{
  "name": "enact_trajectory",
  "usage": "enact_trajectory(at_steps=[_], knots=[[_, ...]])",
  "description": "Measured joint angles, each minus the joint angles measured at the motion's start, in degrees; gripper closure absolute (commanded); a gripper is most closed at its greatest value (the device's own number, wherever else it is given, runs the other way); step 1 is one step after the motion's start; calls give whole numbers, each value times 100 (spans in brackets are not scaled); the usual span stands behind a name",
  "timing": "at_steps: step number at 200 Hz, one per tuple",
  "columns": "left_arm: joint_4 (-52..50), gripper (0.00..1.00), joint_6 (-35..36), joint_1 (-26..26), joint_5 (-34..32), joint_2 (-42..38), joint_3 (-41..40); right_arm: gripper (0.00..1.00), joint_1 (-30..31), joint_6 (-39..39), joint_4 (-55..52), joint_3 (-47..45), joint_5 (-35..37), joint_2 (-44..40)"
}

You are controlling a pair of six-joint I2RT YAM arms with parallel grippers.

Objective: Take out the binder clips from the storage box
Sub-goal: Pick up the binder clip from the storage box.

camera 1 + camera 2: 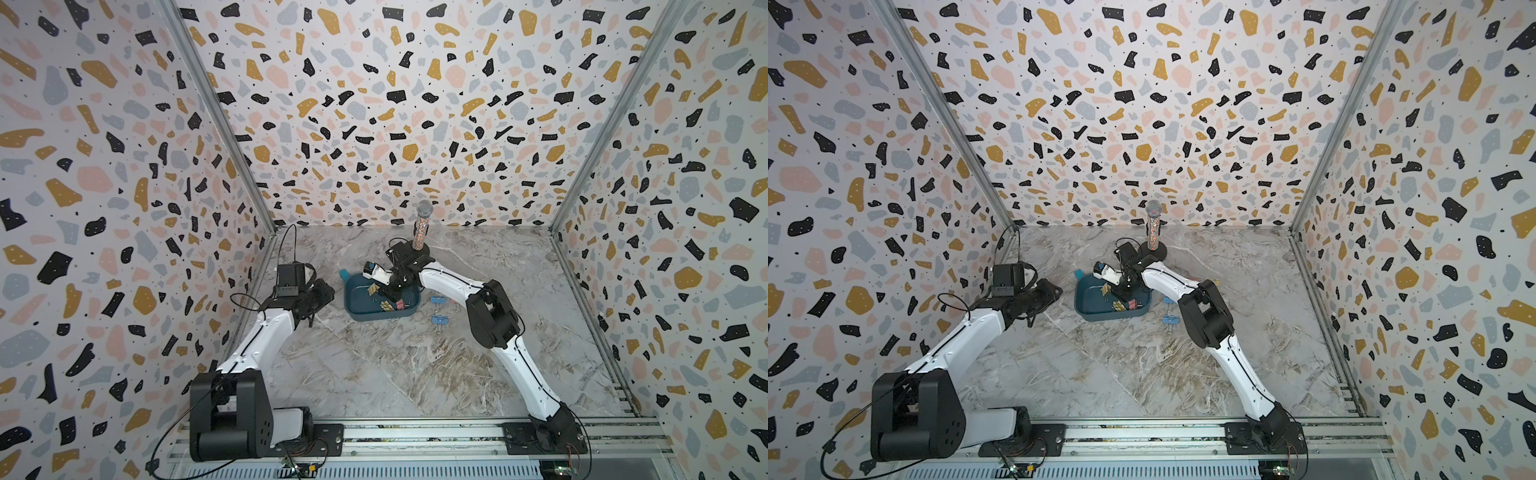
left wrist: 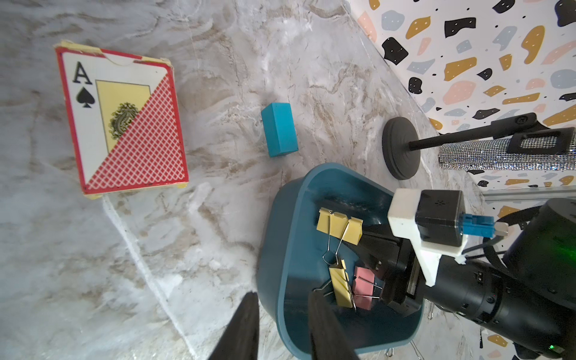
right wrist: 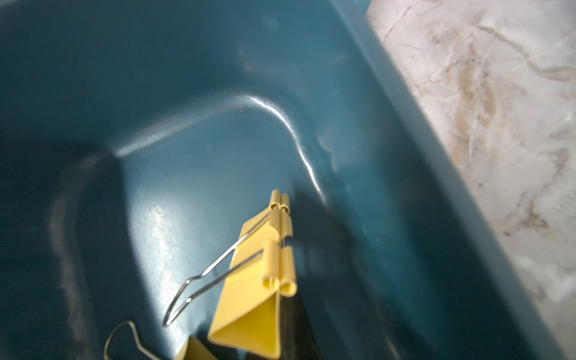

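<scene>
The dark teal storage box sits mid-table. My right gripper reaches down into it and is shut on a yellow binder clip, which shows close up in the right wrist view beside one dark finger. Another yellow clip and a pink clip lie on the box floor. Two blue clips lie on the table right of the box. My left gripper hovers by the box's left wall, part open.
A bright teal block lies just beyond the box's far-left corner. A boxed deck of playing cards lies further off on the marble. A glittery microphone on a round black stand stands behind the box near the back wall.
</scene>
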Motion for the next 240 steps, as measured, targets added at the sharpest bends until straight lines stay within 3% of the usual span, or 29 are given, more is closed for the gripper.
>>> enact_trajectory(at_steps=[62, 143, 240], knots=[[-2, 69, 0, 0, -4, -46, 0, 100, -26, 177, 262, -203, 9, -136], [-17, 69, 2, 0, -17, -46, 2, 100, -146, 358, 452, -505, -33, -984], [-50, 69, 7, 0, -24, -55, 2, 100, -649, 516, 378, -1987, -179, -2448]])
